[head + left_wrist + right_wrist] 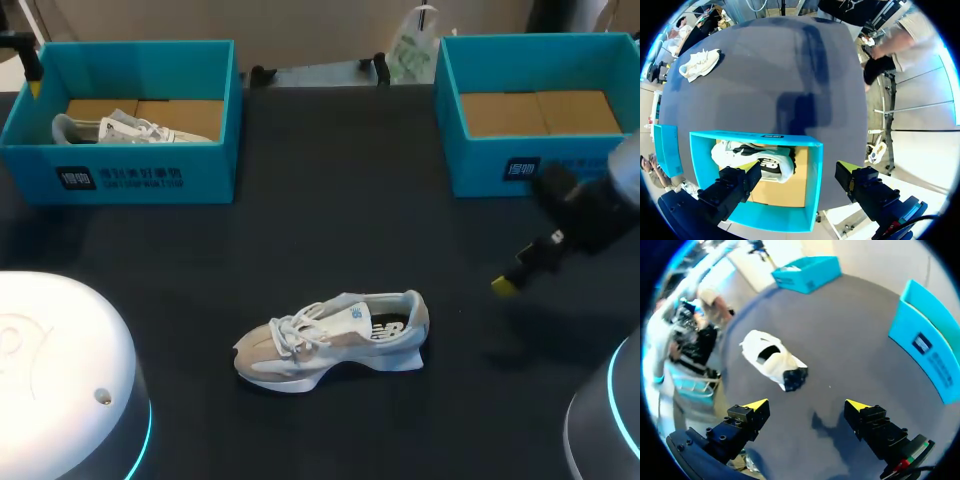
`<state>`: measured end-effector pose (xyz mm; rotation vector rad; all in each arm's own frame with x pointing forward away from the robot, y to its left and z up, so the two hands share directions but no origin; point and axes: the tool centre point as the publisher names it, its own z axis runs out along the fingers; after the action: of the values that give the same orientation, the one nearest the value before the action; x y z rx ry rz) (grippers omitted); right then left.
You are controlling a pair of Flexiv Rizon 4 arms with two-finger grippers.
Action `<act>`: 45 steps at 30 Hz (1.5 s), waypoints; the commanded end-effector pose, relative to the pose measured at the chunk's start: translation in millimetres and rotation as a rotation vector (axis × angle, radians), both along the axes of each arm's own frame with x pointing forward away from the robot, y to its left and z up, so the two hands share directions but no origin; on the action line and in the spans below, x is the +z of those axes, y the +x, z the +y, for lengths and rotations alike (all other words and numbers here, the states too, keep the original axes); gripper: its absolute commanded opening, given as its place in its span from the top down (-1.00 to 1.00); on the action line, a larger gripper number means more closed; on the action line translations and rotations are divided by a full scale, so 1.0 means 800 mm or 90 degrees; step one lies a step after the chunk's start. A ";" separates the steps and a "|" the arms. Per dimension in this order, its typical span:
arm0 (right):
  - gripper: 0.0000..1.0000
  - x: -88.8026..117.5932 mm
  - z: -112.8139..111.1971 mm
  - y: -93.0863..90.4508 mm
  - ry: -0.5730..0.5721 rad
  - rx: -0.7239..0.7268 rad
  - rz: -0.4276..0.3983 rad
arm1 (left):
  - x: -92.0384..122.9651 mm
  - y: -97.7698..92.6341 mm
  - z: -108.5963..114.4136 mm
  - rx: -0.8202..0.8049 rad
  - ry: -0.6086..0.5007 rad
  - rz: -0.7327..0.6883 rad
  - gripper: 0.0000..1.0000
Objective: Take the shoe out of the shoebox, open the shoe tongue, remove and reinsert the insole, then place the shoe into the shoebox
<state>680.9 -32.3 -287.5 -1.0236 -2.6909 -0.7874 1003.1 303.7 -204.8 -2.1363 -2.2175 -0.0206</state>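
Observation:
A pale grey and beige shoe (330, 340) stands upright in the middle of the black table, also seen as the shoe (772, 360) ahead of my right gripper and the shoe (700, 62) far off. A second shoe (755, 160) lies in the left teal shoebox (120, 175). My left gripper (797, 172) hangs open above that shoebox (812, 175), holding nothing; in the head view only a tip of the left gripper (33, 85) shows at the box's far left corner. My right gripper (807, 406) is open and empty, right of the table shoe; in the head view the right gripper (508, 282) hovers in front of the right shoebox.
The right teal shoebox (540, 150) stands at the far right with only brown cardboard inside; the same shoebox (932, 340) is beside my right gripper. My arms' white bases (60, 380) fill the near corners.

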 end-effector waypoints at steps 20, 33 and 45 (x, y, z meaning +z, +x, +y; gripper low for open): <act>-1.00 -0.044 -0.053 0.038 0.344 0.138 -0.251 | 0.000 -0.001 0.000 -0.001 0.001 -0.001 -1.00; -1.00 -0.065 -0.042 0.029 0.343 0.165 -0.284 | 0.000 -0.001 0.000 -0.001 0.001 -0.001 -1.00; -1.00 -0.075 -0.029 0.032 0.333 0.210 -0.285 | 0.000 -0.001 0.000 -0.001 0.001 -0.001 -1.00</act>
<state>698.6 -62.7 -344.7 -0.3184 -2.6270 -1.6937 1003.1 303.6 -204.9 -2.1364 -2.2174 -0.0204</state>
